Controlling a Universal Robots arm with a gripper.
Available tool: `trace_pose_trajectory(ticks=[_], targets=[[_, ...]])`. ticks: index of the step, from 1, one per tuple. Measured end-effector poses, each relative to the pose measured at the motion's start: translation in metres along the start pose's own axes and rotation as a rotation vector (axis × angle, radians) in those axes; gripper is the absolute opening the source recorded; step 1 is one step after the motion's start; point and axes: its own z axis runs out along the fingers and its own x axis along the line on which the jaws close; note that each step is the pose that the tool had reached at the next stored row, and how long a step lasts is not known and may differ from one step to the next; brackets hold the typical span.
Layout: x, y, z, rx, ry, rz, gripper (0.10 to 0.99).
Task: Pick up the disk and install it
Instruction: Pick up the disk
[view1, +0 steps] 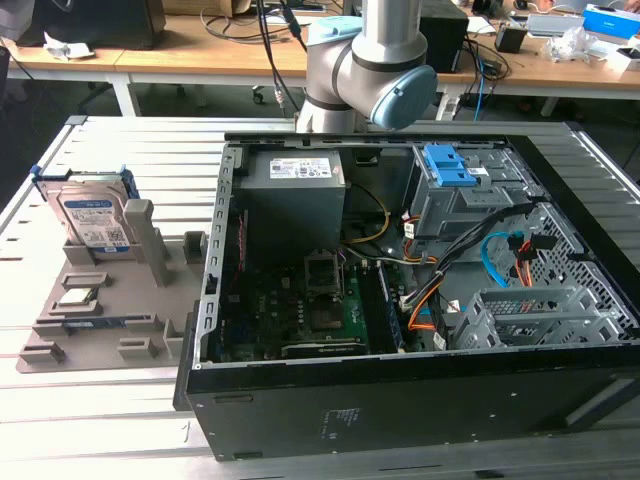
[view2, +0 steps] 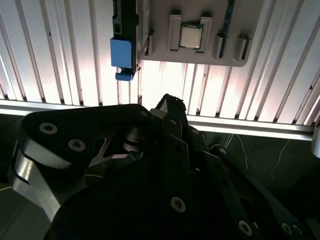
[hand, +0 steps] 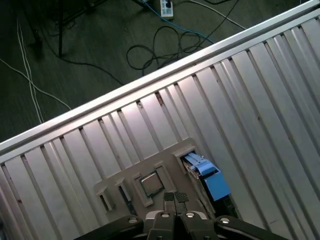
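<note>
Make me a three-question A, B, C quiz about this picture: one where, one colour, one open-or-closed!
1. Where is the disk? A. upright in the grey holder, at the exterior view's left of the computer case; B. inside the case; C. on the floor.
2. The disk's frame is: A. red; B. blue; C. green.
3. The computer case is: A. closed; B. open; C. upside down.
Answers: 1 A, it stands outside the case. 2 B, blue edges flank the silver drive. 3 B, the motherboard shows.
</note>
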Motion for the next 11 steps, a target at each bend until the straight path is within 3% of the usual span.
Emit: trace_pose_trajectory(ticks=[6, 11], targets=[[0.0000, 0.0000, 0.0000, -0.001, 0.0024, -0.051, 0.106], [0.0000, 0.0000, 0.0000, -0.003, 0.0062, -0.136, 0.106]])
